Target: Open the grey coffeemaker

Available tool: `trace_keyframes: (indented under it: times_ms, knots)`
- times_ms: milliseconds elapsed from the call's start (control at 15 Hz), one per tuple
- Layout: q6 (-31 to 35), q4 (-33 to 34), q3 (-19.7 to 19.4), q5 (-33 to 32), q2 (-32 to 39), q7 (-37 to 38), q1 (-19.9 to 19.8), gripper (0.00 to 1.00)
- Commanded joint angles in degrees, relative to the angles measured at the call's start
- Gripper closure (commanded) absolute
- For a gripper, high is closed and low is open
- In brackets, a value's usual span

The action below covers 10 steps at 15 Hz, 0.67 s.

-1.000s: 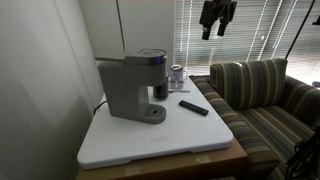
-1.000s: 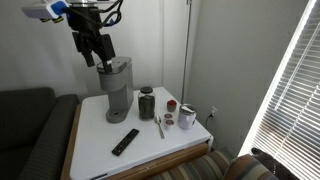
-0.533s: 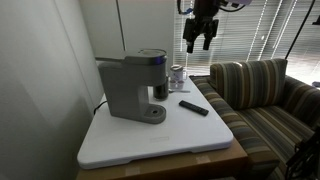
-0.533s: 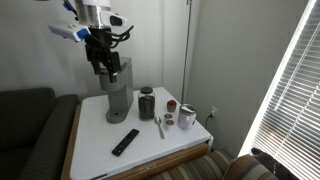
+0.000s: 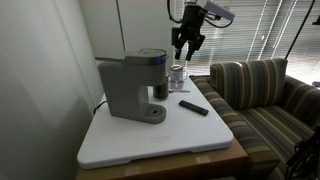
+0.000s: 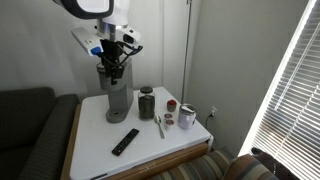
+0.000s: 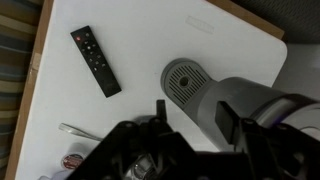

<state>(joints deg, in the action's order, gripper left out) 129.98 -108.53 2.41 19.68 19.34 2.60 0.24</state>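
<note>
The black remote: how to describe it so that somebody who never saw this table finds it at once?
On the white tabletop stands the tall grey coffeemaker, the largest item. Near its round base, apart from it, lies the black remote, flat. It is the only long, thin, black thing; its neighbours are a dark-filled jar, small coffee pods, a pale mug and a slim silvery utensil.

Daylight enters through the slatted window blinds (image 5: 240, 35), backlighting the room. The flat white surface (image 5: 160, 135) is evenly lit; the tall matte grey coffeemaker (image 5: 130, 85) casts a soft shadow. In the wrist view the black pincer (image 7: 192, 118) is blurred, dark, near the lens.
</note>
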Motion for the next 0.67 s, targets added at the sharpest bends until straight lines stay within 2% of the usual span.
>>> trace_keyframes:
  times_ms: [0, 200, 600]
  knots:
    - [-0.5, 2.4, 1.0, 4.6, 2.0, -1.1, -1.8, 0.76]
    - [-1.3, 3.7, 1.6, 7.2, 3.3, -2.6, -2.3, 0.98]
    - [-1.2, 5.7, 3.0, 11.3, 5.6, -5.7, -2.8, 1.0]
